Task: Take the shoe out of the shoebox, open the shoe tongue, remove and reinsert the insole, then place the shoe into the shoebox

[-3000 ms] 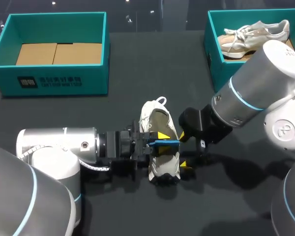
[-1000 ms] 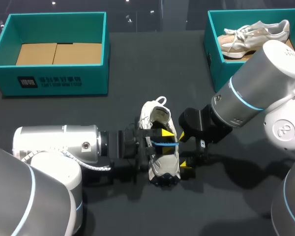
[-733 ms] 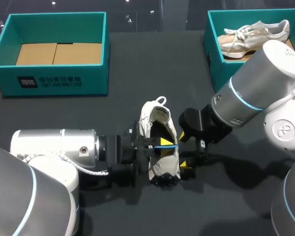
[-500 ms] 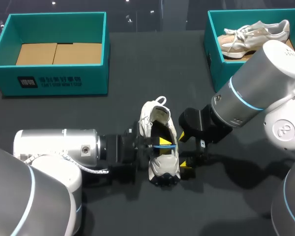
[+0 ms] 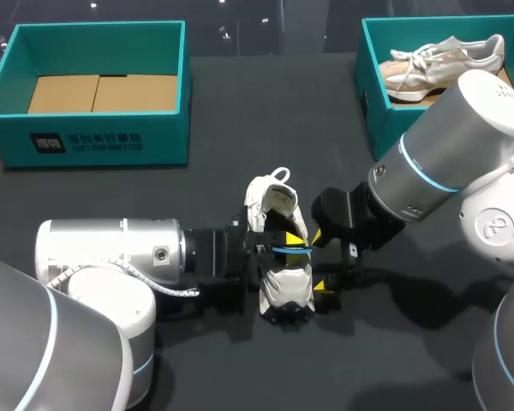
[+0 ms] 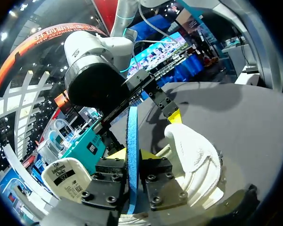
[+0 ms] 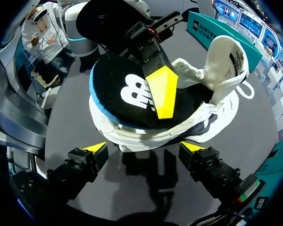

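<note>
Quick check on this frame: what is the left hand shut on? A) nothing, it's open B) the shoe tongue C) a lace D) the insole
D: in the left wrist view the blue-edged insole stands edge-on between the two fingers of the left hand, both pressed against it, beside the white shoe.

Even overhead light on a dark, matte table (image 5: 240,128).
The white shoe (image 5: 286,289) and the pale shells of the left arm (image 5: 111,253) and right arm (image 5: 450,154) stood out brightly, with a soft sheen on top. Soft-edged shadows lay on the table under both arms and, in the right wrist view, just beneath the shoe. In the wrist views, straight edges bowed toward the rim.
</note>
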Tool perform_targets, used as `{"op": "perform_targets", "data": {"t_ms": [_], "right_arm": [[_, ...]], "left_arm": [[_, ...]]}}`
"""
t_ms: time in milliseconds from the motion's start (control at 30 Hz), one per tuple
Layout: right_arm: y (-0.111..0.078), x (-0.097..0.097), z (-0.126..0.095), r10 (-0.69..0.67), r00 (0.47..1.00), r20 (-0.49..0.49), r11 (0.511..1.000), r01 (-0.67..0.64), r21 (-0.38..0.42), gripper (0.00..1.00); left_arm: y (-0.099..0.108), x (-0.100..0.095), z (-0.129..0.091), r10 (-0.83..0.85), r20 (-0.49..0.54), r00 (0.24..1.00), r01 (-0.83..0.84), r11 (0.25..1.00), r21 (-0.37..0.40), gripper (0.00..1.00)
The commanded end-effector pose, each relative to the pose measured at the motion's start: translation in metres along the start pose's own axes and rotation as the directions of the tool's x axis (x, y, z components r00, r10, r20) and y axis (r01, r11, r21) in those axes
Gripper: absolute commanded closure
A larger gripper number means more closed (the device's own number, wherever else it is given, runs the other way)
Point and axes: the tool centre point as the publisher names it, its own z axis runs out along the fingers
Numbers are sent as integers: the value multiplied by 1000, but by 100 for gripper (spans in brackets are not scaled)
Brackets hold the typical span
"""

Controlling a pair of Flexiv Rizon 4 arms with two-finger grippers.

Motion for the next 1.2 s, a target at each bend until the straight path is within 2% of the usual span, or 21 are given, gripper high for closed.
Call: {"op": "perform_targets", "data": {"t_ms": [33, 267, 333, 367, 400, 433, 700, 933, 1133, 1167, 1200], "right_arm": [[-1, 1, 1, -1, 1000, 3, 1000, 1, -1, 0], [-1, 1, 1, -1, 1000, 3, 1000, 1, -1, 0], [-1, 1, 1, -1, 1000, 3, 1000, 1, -1, 0], [-1, 1, 1, -1, 1000, 3, 1000, 1, -1, 0], [-1, 1, 1, -1, 1000, 3, 1000, 1, -1, 0], [-1, 1, 1, -1, 1000, 3, 1000, 1, -1, 0], [-1, 1, 1, -1, 1000, 3, 1000, 1, -1, 0], [-1, 1, 1, -1, 1000, 3, 1000, 1, -1, 0], [-1, 1, 1, -1, 1000, 3, 1000, 1, -1, 0], [-1, 1, 1, -1, 1000, 3, 1000, 1, -1, 0], [-1, 1, 1, -1, 1000, 3, 1000, 1, -1, 0]], "left_arm": [[-17, 4, -21, -1, 9, 1000, 1, 1000, -1, 78], [-33, 6, -34, 4, -17, 1000, -4, 1000, -5, 64], [-34, 7, -33, 7, -29, 1000, -7, 1000, -7, 71], [-33, 8, -31, 7, -32, 999, -7, 1000, -7, 78], [-31, 8, -29, 7, -36, 999, -7, 1000, -8, 92], [-29, 8, -26, 8, -38, 999, -9, 1000, -10, 100], [-4, 10, -4, 37, -67, 997, -40, 998, -42, 100], [16, 10, 3, 33, -65, 997, -38, 995, -89, 100], [8, 9, -6, 19, -70, 997, -26, 995, -93, 100], [5, 8, -9, 17, -70, 997, -24, 995, -92, 98], [1, 8, -12, 15, -71, 997, -22, 996, -90, 77]]}}
